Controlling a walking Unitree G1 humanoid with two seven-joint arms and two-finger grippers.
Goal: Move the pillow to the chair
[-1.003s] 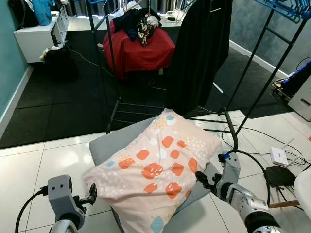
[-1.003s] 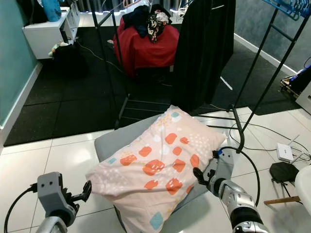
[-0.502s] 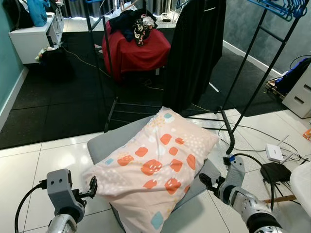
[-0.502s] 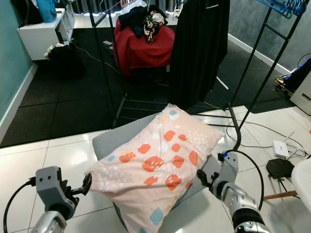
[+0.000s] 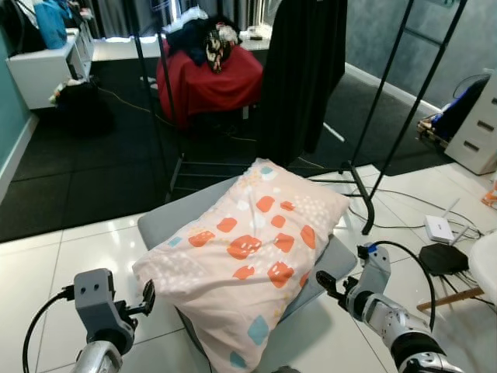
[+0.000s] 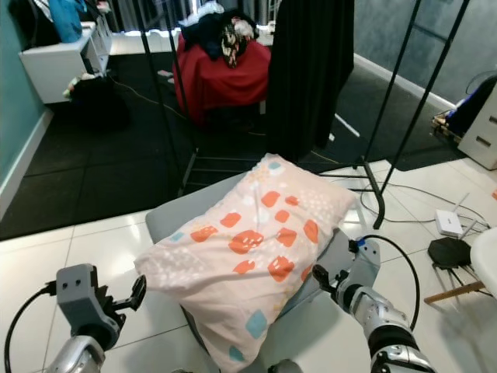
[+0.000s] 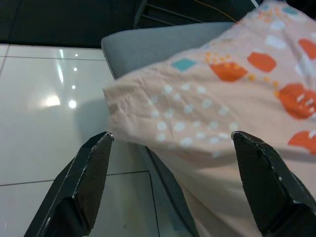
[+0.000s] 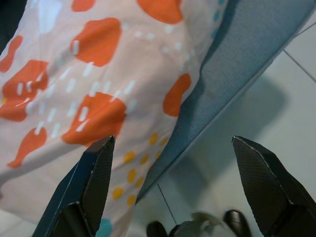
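Peach pillow (image 5: 250, 247) on grey chair (image 5: 159, 224), between left fingers (image 7: 89, 177) and right fingers (image 8: 94, 180); both spread wide, empty.

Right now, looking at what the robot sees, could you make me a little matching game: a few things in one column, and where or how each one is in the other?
Things:
1. pillow
2. left gripper
3. right gripper
4. black garment

Places or states:
A. hanging from a rack behind the chair
B. open, beside the pillow's corner on the robot's left
C. lying on the grey chair
D. open, beside the chair's edge on the robot's right

Pairs: 1-C, 2-B, 3-D, 4-A
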